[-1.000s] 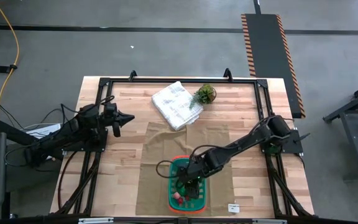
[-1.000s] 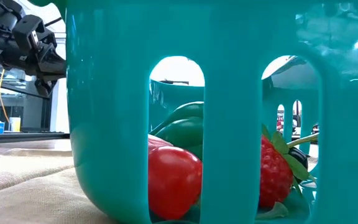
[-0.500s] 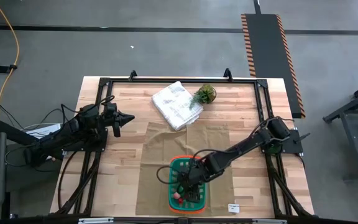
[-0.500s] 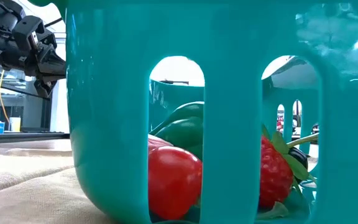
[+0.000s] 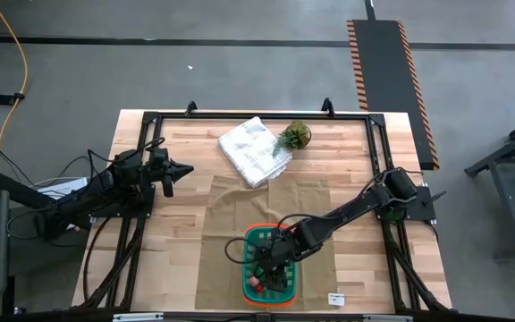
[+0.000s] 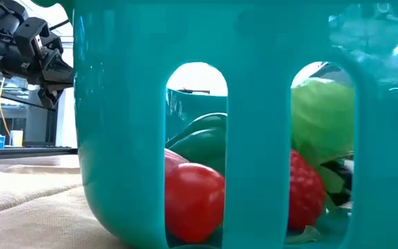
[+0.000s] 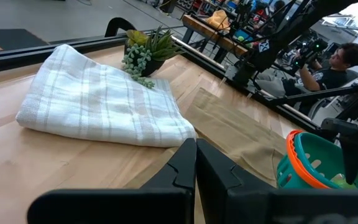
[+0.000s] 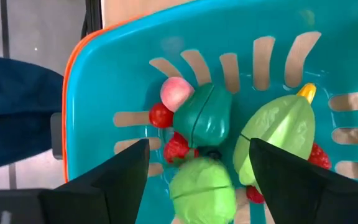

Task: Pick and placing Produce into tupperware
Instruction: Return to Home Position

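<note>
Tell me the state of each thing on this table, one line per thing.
Basket: upright on tan cloth, holding produce.
Produce: loose inside the basket.
Right hand: open, over the basket, empty.
Left hand: shut, empty, at table left.
White towel: folded.
Potted plant: upright.

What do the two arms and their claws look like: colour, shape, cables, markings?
Both arms are black and slim, made of jointed segments. Thin dark cables loop beside the left arm near its base. The left claw has two dark, flat fingers with angled tips; the right claw has two broad, dark, wedge-shaped fingers. I see no markings on either.
</note>
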Tool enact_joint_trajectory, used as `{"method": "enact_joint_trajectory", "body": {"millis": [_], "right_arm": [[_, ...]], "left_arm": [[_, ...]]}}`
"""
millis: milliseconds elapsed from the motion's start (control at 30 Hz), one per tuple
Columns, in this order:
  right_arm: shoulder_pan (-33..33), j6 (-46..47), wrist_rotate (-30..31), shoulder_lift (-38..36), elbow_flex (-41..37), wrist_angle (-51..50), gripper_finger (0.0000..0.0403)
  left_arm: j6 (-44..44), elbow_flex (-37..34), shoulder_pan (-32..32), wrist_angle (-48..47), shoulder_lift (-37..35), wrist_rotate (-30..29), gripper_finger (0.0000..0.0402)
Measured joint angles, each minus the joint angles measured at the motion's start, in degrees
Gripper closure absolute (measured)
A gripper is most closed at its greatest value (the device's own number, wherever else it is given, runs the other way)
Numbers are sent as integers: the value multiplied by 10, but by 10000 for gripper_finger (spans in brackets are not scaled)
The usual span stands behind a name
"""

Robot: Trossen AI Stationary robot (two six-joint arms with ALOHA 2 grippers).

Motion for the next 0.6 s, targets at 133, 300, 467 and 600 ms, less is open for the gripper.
{"method": "enact_joint_trajectory", "body": {"millis": [133, 300, 467, 600], "right_arm": [[0, 15, -2, 0, 0, 12, 134], [0, 43, -4, 0, 0, 61, 134], [-10, 65, -7, 0, 0, 153, 135], [-31, 64, -15, -2, 47, 179, 135]], "left_arm": [[0, 0, 0, 0, 0, 0, 401], [0, 0, 0, 0, 0, 0, 401], [0, 0, 0, 0, 0, 0, 401], [0, 0, -23, 3, -1, -12, 401]]}}
